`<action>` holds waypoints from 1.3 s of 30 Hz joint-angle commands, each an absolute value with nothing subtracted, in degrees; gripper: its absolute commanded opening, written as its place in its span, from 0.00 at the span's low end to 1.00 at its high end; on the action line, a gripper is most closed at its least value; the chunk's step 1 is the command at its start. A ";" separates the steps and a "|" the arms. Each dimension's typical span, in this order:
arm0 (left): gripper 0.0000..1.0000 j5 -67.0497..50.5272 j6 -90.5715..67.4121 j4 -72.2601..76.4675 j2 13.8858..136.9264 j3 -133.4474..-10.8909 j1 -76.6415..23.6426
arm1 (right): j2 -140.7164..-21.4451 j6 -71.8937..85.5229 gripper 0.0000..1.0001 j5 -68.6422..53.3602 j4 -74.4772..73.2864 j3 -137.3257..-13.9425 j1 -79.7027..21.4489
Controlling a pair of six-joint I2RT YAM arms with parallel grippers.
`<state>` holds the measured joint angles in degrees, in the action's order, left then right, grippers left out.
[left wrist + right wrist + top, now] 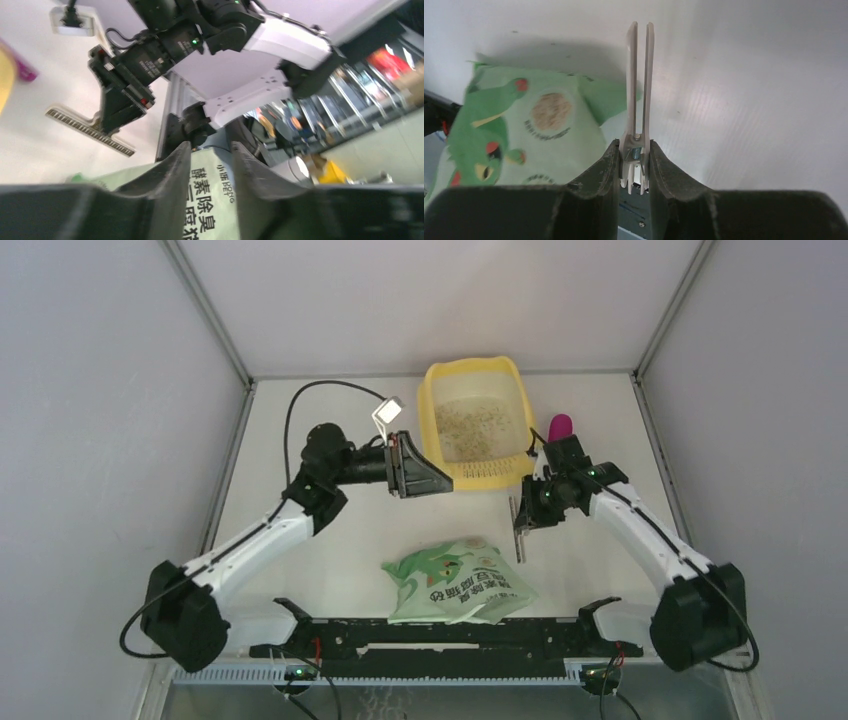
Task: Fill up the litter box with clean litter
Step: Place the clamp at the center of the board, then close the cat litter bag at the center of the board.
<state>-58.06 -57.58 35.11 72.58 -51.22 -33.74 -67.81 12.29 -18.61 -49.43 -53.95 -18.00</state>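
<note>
Just beside litter box [490, 473], left end effector [210, 150] ajar, empty; right one [634, 150] around clip [639, 85].

Robot test cell, lab setting. Plain white panels [100, 390] are boxing in the white table [330, 560]; aluminium struts [207, 312] are running up both upper corners; two robot arms [640, 530] are sitting bolted to a black rail [440, 648] at the bottom.

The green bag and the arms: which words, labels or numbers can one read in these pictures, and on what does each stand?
"酵素除臭" on the green bag, left wrist view.
Small Latin letters beside it: blurred.
Characters below it: cut off by the frame edge.
Bag print in the top and right wrist views: too small.
White label on the right arm: blurred.
The clip in the right pincer: no text.
</note>
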 commanded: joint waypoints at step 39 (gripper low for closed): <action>1.00 -26.26 -69.98 -31.18 18.87 -28.92 -31.79 | -33.21 75.96 0.99 -30.59 -54.77 -37.99 -28.36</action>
